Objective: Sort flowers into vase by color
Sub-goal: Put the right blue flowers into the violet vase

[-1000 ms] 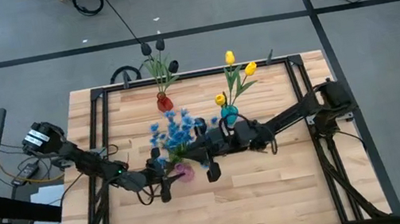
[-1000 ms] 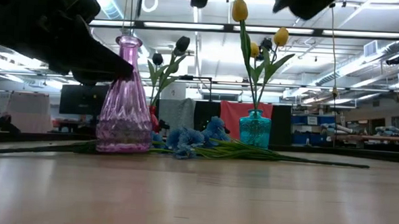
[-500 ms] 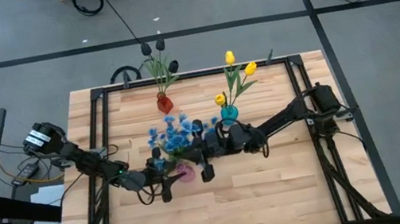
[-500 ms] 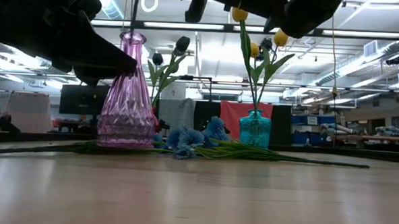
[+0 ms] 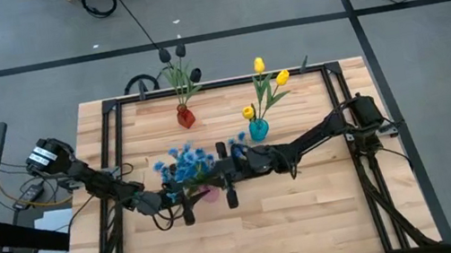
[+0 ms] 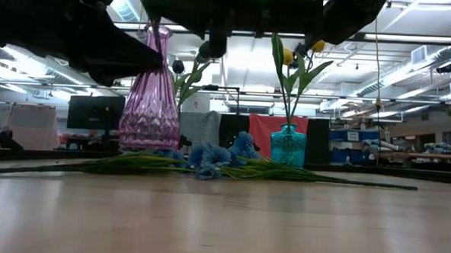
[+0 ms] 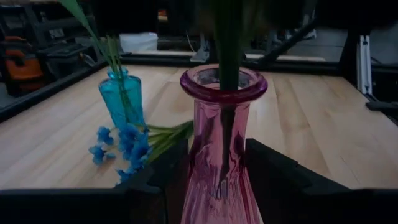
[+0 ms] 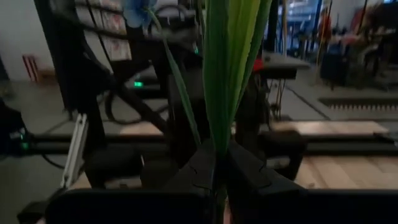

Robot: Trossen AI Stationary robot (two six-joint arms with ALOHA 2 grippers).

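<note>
Blue flowers [image 5: 184, 162] hang stem-down, long axis upright, from our right gripper [image 8: 219, 163], its fingers clamped on the stem directly over the pink vase [image 7: 219, 155], stem tip already inside the neck, while our left gripper [image 5: 190, 199] clasps the vase from both sides

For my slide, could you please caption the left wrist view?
Left tool holds the pink vase while a green stem enters its neck.

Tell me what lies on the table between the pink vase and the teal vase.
Loose blue flowers on green stems lie between pink vase and teal vase, seen in the low view.
</note>
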